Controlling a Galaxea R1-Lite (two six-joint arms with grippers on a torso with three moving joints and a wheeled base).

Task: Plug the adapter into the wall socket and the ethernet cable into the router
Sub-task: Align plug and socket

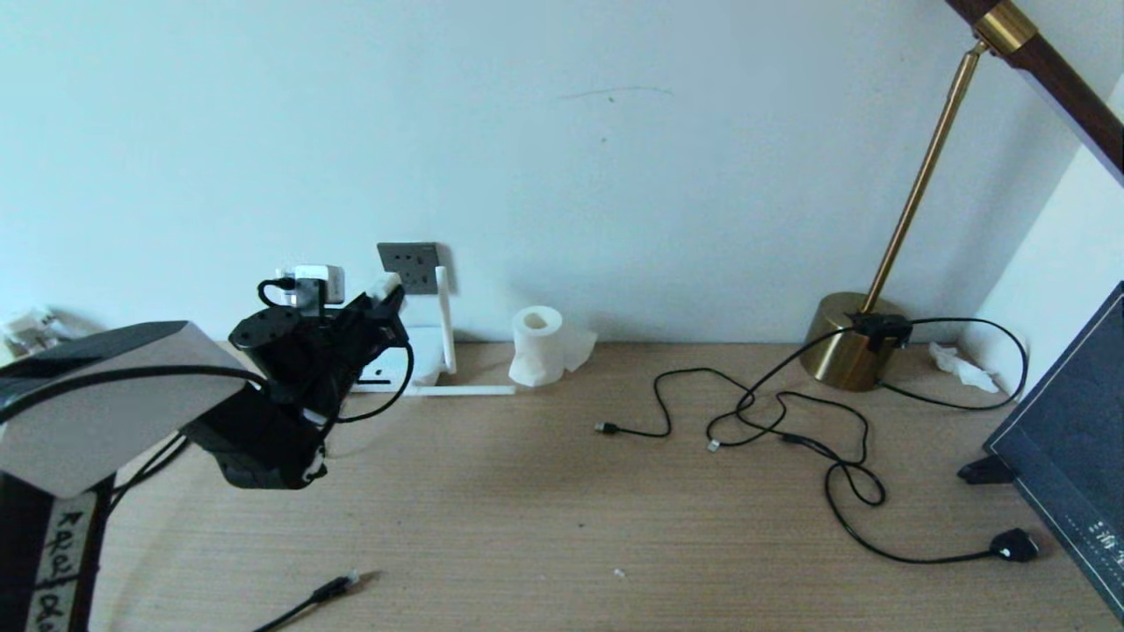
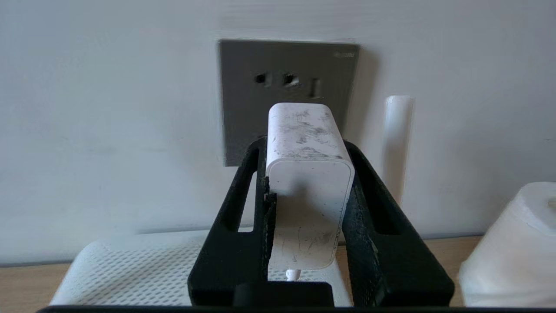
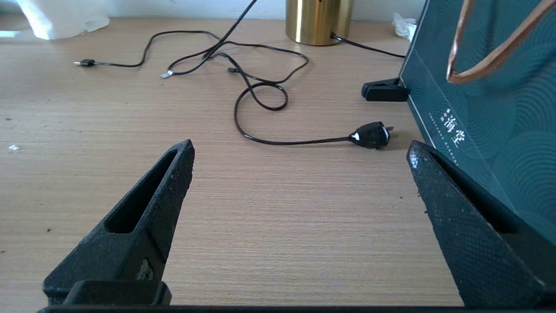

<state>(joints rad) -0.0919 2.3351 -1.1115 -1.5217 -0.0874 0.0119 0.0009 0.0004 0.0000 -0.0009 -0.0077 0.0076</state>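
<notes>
My left gripper (image 2: 304, 148) is shut on the adapter (image 2: 306, 174), a scuffed white block with a thin white cord at its rear. The adapter's far end sits in front of the lower half of the dark grey wall socket (image 2: 286, 87); its pins are hidden. In the head view the adapter (image 1: 384, 285) is right beside the wall socket (image 1: 409, 267). The white router (image 1: 423, 355) lies on the desk below, one antenna (image 1: 444, 318) upright. The ethernet cable (image 1: 338, 586) lies near the desk's front edge, untouched. My right gripper (image 3: 300, 148) hovers open over bare desk.
A tissue roll (image 1: 537, 344) stands right of the router. Thin black cables (image 1: 790, 421) sprawl across the desk's right half, ending in a chunky black plug (image 1: 1014, 544). A brass lamp base (image 1: 847, 342) stands at the wall and a dark bag (image 1: 1071, 439) at the right edge.
</notes>
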